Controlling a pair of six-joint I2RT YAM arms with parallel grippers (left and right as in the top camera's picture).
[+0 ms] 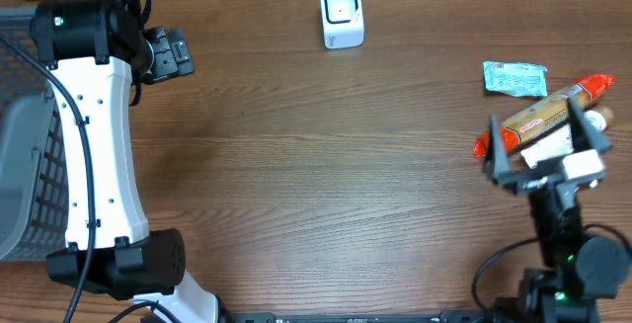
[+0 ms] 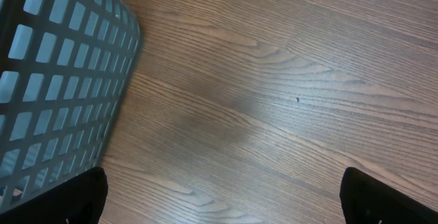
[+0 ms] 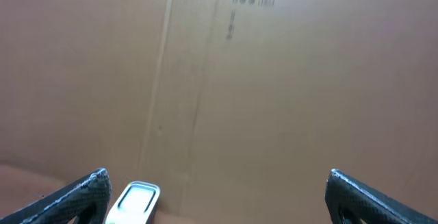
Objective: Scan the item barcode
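A white barcode scanner (image 1: 342,14) stands at the table's far edge; its top (image 3: 133,202) also shows low in the right wrist view. At the right lie a long orange-red tube pack (image 1: 549,110) with a beige label, a teal-and-white packet (image 1: 513,78), and a white item (image 1: 546,151) partly under the arm. No barcode shows. My right gripper (image 1: 533,118) hangs open above the tube pack, holding nothing, and its fingers (image 3: 81,196) frame a cardboard wall. My left gripper (image 1: 174,54) is open over bare wood at the far left, with its fingertips (image 2: 72,198) wide apart.
A grey mesh basket (image 1: 22,155) sits at the table's left edge, beside the left arm; its wall (image 2: 55,80) fills the left of the left wrist view. A brown cardboard wall (image 3: 274,80) stands behind the table.
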